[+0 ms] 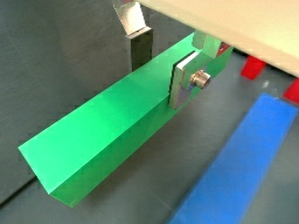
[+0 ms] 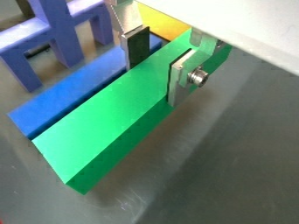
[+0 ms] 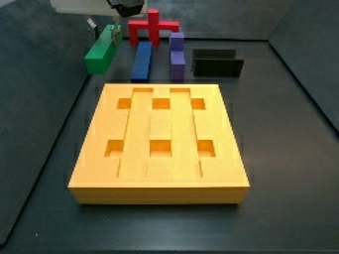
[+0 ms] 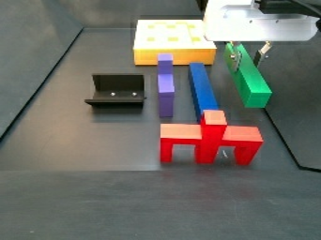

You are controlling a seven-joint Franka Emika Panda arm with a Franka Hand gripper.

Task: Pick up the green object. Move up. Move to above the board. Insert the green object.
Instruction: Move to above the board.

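Observation:
The green object [image 1: 100, 131] is a long green bar lying between my gripper's fingers; it also shows in the other wrist view [image 2: 105, 131]. My gripper [image 1: 162, 79] is shut on it near its middle, one dark pad [image 2: 135, 48] on one long side and a silver finger plate [image 2: 184, 80] on the other. In both side views the gripper [image 4: 249, 52] [image 3: 109, 22] holds the bar [image 4: 254, 84] [image 3: 101, 48] low beside the blue bar; it is off the floor. The orange-yellow board [image 3: 166, 184] [image 4: 150, 42] lies apart from it.
A blue bar [image 4: 201, 86] [image 2: 52, 105] lies parallel and close to the green one, with a purple bar [image 4: 166, 82] beyond it. A red arch-shaped piece [image 4: 207, 141] stands at the bars' end. The black fixture [image 4: 115, 91] [image 3: 216, 63] stands beside the purple bar.

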